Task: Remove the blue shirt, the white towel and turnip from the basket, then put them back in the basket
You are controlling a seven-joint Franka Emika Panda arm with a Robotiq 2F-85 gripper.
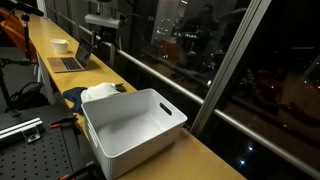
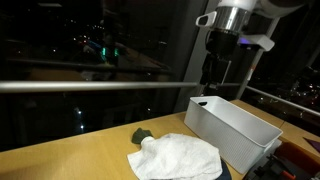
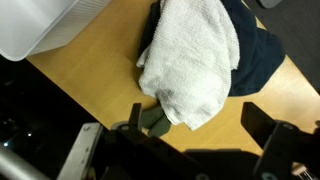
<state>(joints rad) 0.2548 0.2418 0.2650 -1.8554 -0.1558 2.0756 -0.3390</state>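
Exterior view: the fingers (image 1: 106,40) hang high over the wooden surface (image 1: 205,155); below and nearer than them, the white towel (image 1: 98,92) and the blue shirt (image 1: 72,97) lie touching each other on the surface, just outside the far wall of the basket (image 1: 140,150). A laptop (image 1: 70,62) stands beyond the fingers. Exterior view: the fingers (image 2: 213,72) point downward, raised well above the towel (image 2: 175,155), which is spread on the surface (image 2: 60,150) beside the basket (image 2: 235,135); a dark green object (image 2: 140,135) juts from the towel's edge. Wrist view: the fingers (image 3: 272,135) stand spread wide and grip nothing. Straight beneath them lies the towel (image 3: 190,65), overlapping the shirt (image 3: 258,55); the green object (image 3: 155,120) sits nearest the fingers and the basket's corner (image 3: 45,25) farthest. Whether the green object belongs to the turnip cannot be told.
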